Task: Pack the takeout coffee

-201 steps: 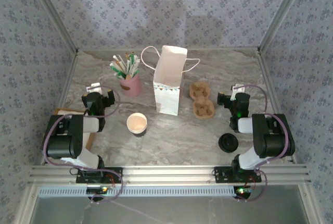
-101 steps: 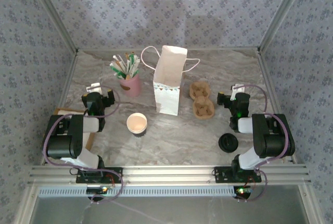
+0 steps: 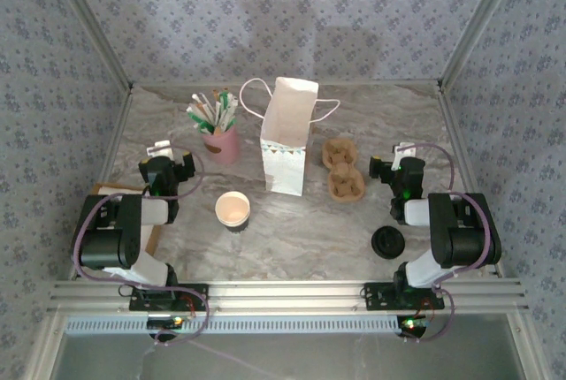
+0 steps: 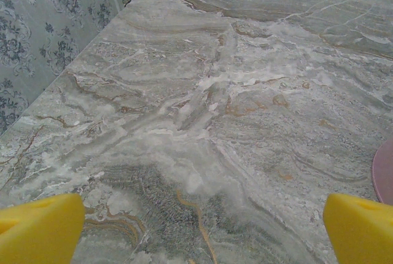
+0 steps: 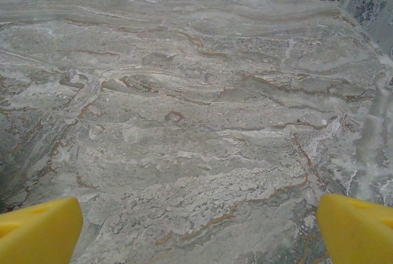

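Note:
An open paper coffee cup [image 3: 233, 210] stands near the table's middle, its black lid [image 3: 388, 243] lying apart at the right front. A white paper bag [image 3: 286, 137] with handles stands upright at the centre back. A brown pulp cup carrier [image 3: 343, 170] lies to the bag's right. My left gripper [image 3: 160, 152] rests at the left, open, its yellow fingertips [image 4: 40, 230] wide apart over bare marble. At the right, my right gripper [image 3: 402, 152] is open too, yellow fingertips [image 5: 356, 230] spread with nothing between them.
A pink holder [image 3: 221, 143] full of stirrers and sachets stands left of the bag; its pink edge [image 4: 384, 172] shows in the left wrist view. A wooden tray [image 3: 110, 191] lies under the left arm. Patterned walls close in the table [image 3: 292, 230].

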Action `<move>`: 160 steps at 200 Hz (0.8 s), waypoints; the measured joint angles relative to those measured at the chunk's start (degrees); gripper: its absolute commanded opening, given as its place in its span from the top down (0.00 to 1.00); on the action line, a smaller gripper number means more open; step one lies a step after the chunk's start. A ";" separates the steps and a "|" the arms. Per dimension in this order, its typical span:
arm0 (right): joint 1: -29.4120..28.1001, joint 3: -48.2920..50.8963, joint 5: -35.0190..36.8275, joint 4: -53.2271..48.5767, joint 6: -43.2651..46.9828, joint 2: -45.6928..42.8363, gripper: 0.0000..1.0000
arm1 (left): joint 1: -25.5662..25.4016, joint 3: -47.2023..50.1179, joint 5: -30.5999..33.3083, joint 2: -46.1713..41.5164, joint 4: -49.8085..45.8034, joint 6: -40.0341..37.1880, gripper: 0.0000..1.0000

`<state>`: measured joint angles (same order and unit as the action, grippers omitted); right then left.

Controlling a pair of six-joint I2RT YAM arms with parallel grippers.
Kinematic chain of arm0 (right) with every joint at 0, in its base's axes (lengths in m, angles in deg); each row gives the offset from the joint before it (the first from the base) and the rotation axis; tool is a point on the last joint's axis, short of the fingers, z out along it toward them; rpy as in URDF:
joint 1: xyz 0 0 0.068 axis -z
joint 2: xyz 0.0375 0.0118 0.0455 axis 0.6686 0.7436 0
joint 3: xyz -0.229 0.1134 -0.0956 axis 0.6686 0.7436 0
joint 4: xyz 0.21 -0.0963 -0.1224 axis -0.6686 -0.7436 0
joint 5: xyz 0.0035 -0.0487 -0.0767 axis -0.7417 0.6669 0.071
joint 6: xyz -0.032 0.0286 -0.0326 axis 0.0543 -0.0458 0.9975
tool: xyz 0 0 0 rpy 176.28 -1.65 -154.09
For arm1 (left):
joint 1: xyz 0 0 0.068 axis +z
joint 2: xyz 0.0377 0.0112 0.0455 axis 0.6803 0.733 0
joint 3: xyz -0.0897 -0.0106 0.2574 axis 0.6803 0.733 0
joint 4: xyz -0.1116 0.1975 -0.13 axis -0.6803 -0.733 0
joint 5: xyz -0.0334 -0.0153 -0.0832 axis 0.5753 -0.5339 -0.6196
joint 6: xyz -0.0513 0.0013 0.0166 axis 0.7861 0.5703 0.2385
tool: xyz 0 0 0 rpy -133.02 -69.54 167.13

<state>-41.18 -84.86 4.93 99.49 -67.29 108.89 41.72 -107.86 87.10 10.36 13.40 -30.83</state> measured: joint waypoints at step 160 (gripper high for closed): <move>-3.82 -5.18 1.75 -25.18 -2.32 -28.46 0.00 | -7.10 -4.66 11.08 -23.56 -22.69 1.27 0.01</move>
<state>-45.01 -90.04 6.68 74.31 -69.61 80.44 34.61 -112.52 98.18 -13.20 -9.29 -29.56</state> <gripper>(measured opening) 0.998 0.995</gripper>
